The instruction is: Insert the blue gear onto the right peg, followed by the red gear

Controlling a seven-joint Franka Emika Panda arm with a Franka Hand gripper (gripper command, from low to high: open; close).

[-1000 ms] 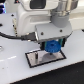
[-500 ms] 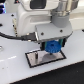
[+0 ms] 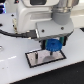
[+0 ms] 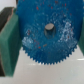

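Observation:
My gripper point(image 3: 54, 45) is shut on the blue gear point(image 3: 54, 46) and holds it just above the right part of the black-rimmed white plate point(image 3: 34, 62). In the wrist view the blue gear point(image 4: 47, 32) fills the frame between my green finger pads point(image 4: 9, 41). A grey round stub point(image 4: 49, 28) shows in the middle of its hub; it looks like the right peg's tip. In the exterior view the right peg is hidden under the gear. The left pin point(image 3: 37, 55) stands bare on the plate. The red gear is out of view.
The white table point(image 3: 15, 70) carries the plate. The arm's big white body point(image 3: 35, 17) hangs over the back of the scene, with a dark cable point(image 3: 12, 34) running off to the exterior view's left.

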